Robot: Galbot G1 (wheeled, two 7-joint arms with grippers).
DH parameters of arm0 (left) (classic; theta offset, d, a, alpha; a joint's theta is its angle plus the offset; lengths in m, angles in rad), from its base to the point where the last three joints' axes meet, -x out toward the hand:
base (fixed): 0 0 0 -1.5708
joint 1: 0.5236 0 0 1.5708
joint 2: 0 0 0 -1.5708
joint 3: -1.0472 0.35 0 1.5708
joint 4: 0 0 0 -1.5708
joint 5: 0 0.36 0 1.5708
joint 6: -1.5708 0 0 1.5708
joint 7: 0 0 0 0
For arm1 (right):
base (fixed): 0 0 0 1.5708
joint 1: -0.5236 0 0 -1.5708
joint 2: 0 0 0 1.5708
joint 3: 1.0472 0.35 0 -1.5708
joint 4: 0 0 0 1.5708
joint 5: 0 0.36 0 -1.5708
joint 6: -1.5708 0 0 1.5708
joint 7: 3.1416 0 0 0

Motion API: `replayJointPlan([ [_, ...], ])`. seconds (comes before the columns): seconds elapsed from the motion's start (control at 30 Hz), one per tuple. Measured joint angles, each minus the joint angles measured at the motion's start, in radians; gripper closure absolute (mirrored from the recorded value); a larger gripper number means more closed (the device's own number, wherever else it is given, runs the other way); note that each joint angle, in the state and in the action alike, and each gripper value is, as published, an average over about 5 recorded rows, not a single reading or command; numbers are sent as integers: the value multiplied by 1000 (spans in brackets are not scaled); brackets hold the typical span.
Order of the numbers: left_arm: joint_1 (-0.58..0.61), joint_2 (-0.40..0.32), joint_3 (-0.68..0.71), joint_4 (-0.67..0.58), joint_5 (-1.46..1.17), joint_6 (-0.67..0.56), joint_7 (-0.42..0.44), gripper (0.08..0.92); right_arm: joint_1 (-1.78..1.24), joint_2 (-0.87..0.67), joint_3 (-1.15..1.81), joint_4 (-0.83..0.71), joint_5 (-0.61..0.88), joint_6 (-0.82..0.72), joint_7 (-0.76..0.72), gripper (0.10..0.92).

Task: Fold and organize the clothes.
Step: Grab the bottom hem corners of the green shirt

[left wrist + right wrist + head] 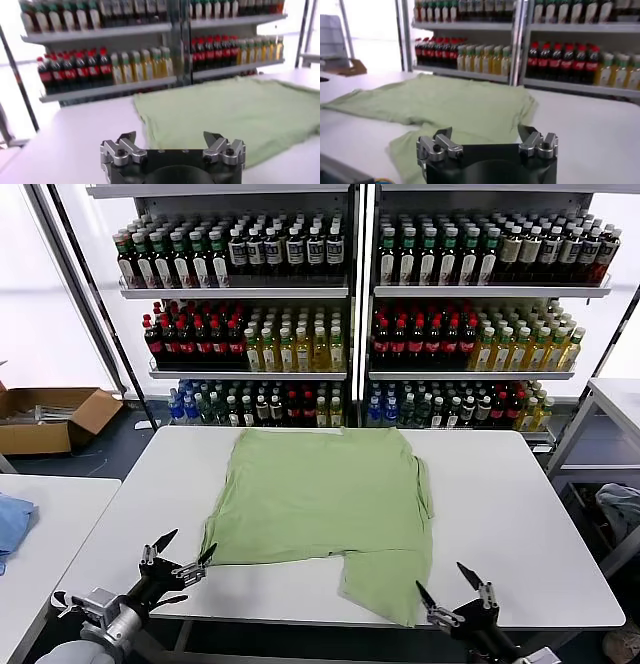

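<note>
On the white table [520, 514] the green polo shirt [320, 504] is lying flat, partly folded. We are hovering the left gripper [180, 559] and right gripper [455, 584] spread wide, empty; we should be pinching the near hem corners evenly.

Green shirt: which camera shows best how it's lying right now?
The head view: the whole green shirt shows from above, spread on the white table, one near corner hanging toward the front edge. The left wrist view gives only a low, slanted look at one side; the right wrist view shows the near corner and a sleeve.
</note>
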Motion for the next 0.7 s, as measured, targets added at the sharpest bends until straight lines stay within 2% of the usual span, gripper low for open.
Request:
replayJointPlan([
  [0.2, -28, 17, 42, 26, -1, 45, -13, 177, 12, -1, -39, -14, -20, -32, 17, 203],
  [0.27, -38, 22, 53, 36, -1, 58, -17, 177, 15, -1, -50, -18, -22, -43, 24, 218],
  [0.37, -47, 28, 67, 46, -1, 72, -18, 197, 17, -1, -64, -21, -20, -57, 31, 285],
  [0.5, -49, 31, 80, 51, 0, 84, -18, 290, 21, -1, -75, -26, -16, -67, 38, 380],
  [0.7, -49, 33, 99, 61, 1, 95, -17, 463, 24, -1, -80, -27, -12, -77, 41, 570],
])
